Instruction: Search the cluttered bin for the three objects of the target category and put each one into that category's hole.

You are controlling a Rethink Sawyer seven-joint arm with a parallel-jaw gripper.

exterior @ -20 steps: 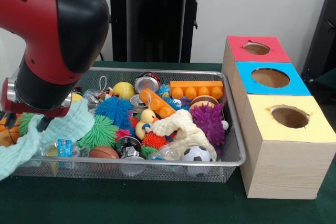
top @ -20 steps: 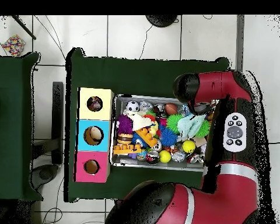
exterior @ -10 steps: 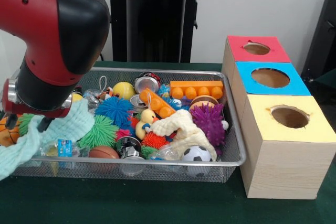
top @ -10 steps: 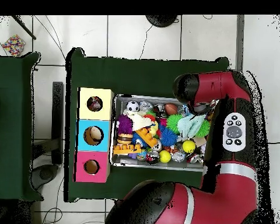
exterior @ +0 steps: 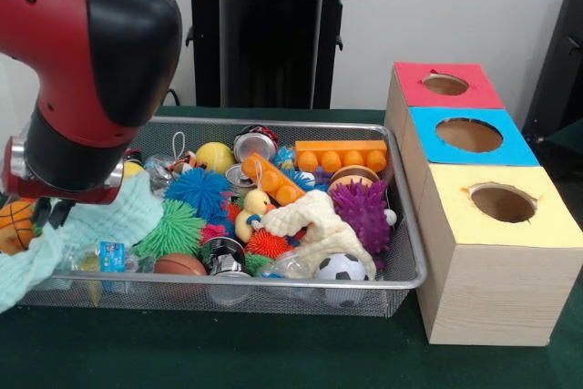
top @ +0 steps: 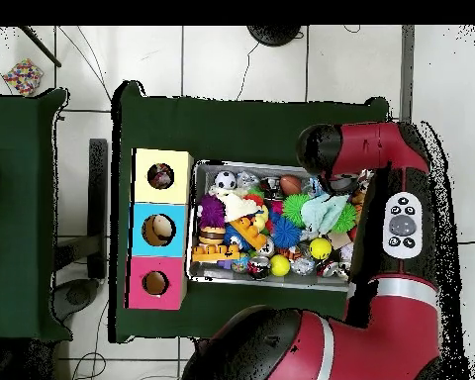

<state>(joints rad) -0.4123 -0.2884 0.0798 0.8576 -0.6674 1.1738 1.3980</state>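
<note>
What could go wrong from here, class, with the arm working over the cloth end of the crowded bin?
The pale green cloth already hangs over the mesh bin's rim; a lift may drag it out, perhaps pulling the small basketball along. The arm hides the pincer, so any grasp is hard to confirm.

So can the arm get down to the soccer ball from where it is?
Probably yes. The soccer ball lies on top at the bin's front corner, nothing over it. The gripper sits at the opposite end, by the mint cloth.

White tiled floor (top: pixel 232 59) (grey grout); plain pale wall (exterior: pixel 455 6).
</note>
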